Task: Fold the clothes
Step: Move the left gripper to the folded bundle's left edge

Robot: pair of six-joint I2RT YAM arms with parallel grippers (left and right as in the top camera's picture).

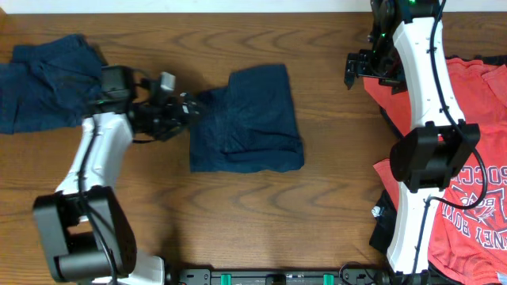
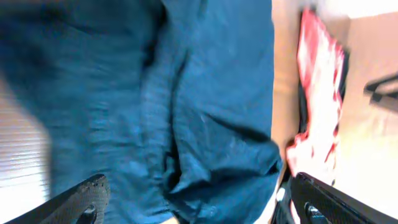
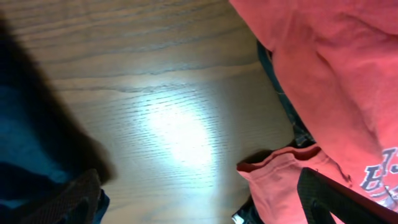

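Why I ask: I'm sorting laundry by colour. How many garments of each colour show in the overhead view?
Navy blue: 2, the folded navy garment and the crumpled navy garment.
Coral-red: 2 as far as visible, upper red shirt and lettered red shirt.
Black: 1 as far as visible, the garment under the red shirts.
Total: at least 5

Over the bare wooden tabletop (image 3: 168, 93), the right pincer (image 3: 208, 202) gapes wide between a dark navy cloth (image 3: 25, 124) and heaped coral-red shirts (image 3: 336, 68).
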